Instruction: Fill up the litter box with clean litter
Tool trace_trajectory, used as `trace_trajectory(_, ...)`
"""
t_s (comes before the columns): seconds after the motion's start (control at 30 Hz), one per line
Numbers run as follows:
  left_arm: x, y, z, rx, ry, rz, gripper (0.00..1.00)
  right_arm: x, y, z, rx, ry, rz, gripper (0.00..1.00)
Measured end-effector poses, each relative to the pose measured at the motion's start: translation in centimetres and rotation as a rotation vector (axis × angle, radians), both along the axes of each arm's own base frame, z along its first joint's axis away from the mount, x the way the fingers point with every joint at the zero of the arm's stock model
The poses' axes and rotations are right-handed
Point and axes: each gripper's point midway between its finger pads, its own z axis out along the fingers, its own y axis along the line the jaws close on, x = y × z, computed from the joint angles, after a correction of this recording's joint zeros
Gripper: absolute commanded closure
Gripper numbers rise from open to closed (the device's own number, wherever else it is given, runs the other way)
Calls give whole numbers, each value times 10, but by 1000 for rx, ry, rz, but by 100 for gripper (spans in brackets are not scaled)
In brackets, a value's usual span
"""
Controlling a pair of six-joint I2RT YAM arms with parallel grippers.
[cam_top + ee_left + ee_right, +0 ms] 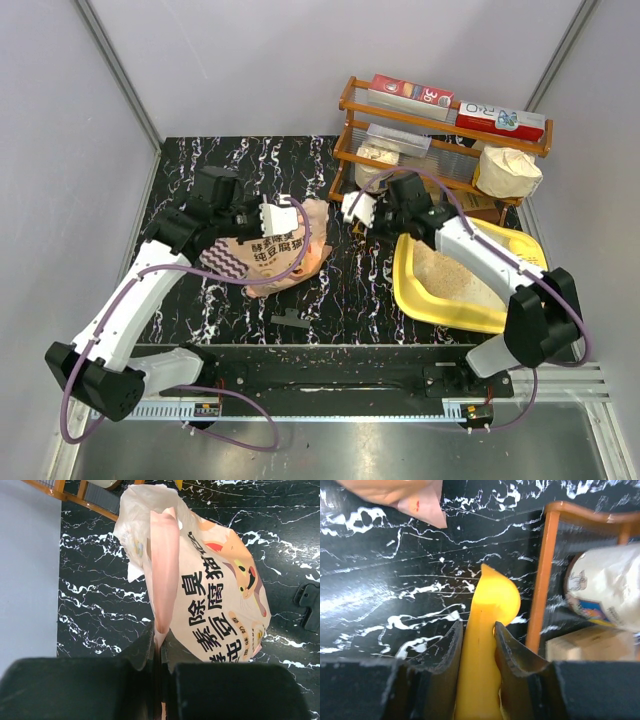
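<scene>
The litter box (415, 290) sits by the counter's right edge and already has beige litter (450, 268) across its floor, so the pour looks largely done. The bag (285, 250) is mid-counter, well apart from the box, with the left pincer (159, 640) clamped on its edge seam. The right pincer (479, 630), near the far rack (440, 135), is clamped on a yellow scoop (490, 600). Probably only levelling or topping up is left.

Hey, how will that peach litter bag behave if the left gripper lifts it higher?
Probably floppy: the litter bag is thin wrinkled film, pinched by one fold in the left gripper. It would likely sag and swing, since it is held up by its top edge.
</scene>
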Motion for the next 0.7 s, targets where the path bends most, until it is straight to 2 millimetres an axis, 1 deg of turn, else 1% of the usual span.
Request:
trace_trajectory(0.03,-1,1,0,2,0,0,100,-7,-1,-10,-37,-25,45,67)
trace_trajectory(0.07,-2,1,0,3,1,1,100,-11,1,-12,-59,-69,82,60)
trace_trajectory(0.13,-2,2,0,5,2,3,100,-23,1,-15,-94,-110,141,49)
trace_trajectory(0.17,-2,2,0,6,2,3,100,-29,-1,-19,-111,-116,162,40)
trace_trajectory(0.3,-4,2,0,3,5,4,100,-51,-12,-29,-164,-85,200,27)
trace_trajectory(0.37,-5,2,0,0,9,6,100,-62,-19,-28,-178,-51,207,21)
trace_trajectory(0.4,-5,2,0,-3,12,6,100,-69,-22,-26,-181,-29,214,15)
trace_trajectory(0.5,-7,1,0,-13,18,8,100,-91,-26,-13,-165,15,243,9)
trace_trajectory(0.63,-6,0,0,-24,16,11,100,-124,-37,7,-138,55,275,7)
trace_trajectory(0.7,-7,0,0,-32,22,16,100,-135,-43,14,-135,74,265,8)
